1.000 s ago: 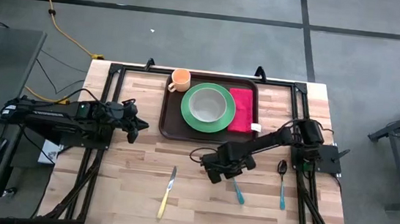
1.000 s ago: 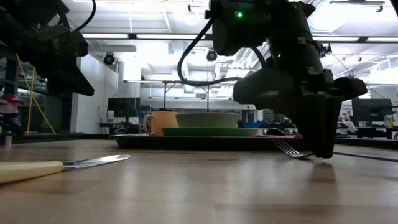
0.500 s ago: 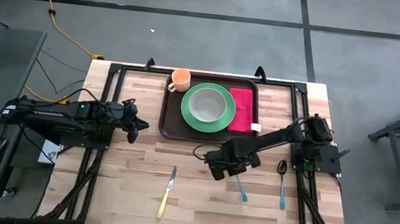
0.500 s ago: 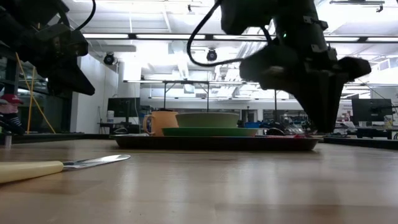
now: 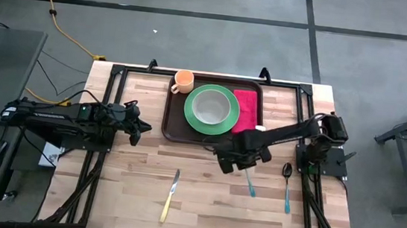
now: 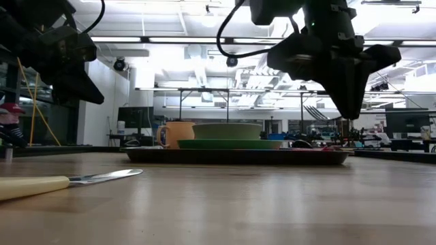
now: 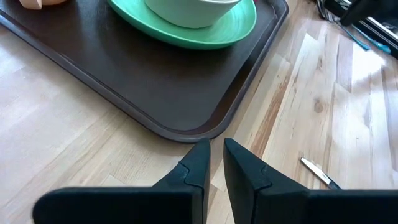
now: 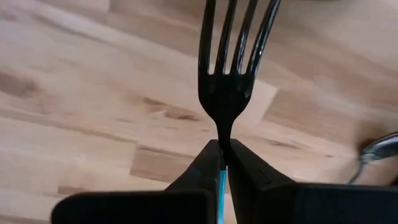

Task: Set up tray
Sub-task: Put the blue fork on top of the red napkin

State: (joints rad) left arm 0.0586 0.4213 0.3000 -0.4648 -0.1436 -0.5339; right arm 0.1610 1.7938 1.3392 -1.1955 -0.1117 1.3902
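In your right wrist view the fork (image 8: 227,81) ran off the frame at its tines, and the spoon (image 8: 376,152) showed only a sliver at the edge. The left wrist view cut off the tray (image 7: 155,93), the green plate (image 7: 205,31) and the orange cup (image 7: 40,2). In the low view the fork's tines showed beside the right gripper (image 6: 351,109).

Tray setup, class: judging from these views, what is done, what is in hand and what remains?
Done: the tray already holds the green plate with a bowl, a red napkin and an orange mug. In hand: the right end effector grips a fork above the table. Left: the knife and spoon lie on the table; the left end effector waits beside the tray.
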